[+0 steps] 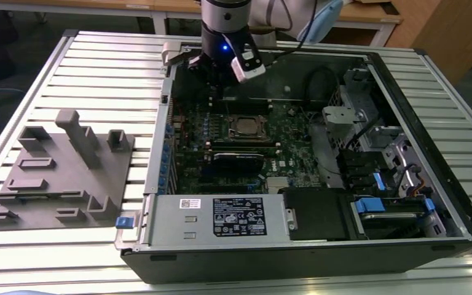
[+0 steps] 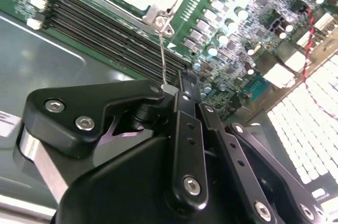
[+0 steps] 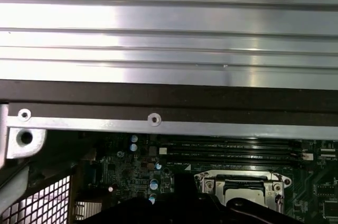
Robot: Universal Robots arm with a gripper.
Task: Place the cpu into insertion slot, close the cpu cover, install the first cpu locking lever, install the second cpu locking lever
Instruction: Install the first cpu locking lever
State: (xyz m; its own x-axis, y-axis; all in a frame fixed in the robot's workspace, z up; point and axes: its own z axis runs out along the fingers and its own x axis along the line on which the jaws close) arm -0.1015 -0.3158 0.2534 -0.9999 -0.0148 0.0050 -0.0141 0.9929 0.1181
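Silvery locking lever (image 2: 162, 55) touches the tip of the hand (image 2: 182, 89) (closed, whether gripping it unclear).

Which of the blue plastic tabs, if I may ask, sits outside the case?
The small tab between the grey fixture and the case; the other tabs sit inside it.

Pale light glints along the ribs of the slatted metal surface (image 1: 96, 67). Beyond that surface stand light wooden desks (image 1: 88, 6); off its far corner, on the exterior view's right, a wooden cabinet (image 1: 453, 37). Dark floor (image 1: 31, 34) lies between surface and desks.
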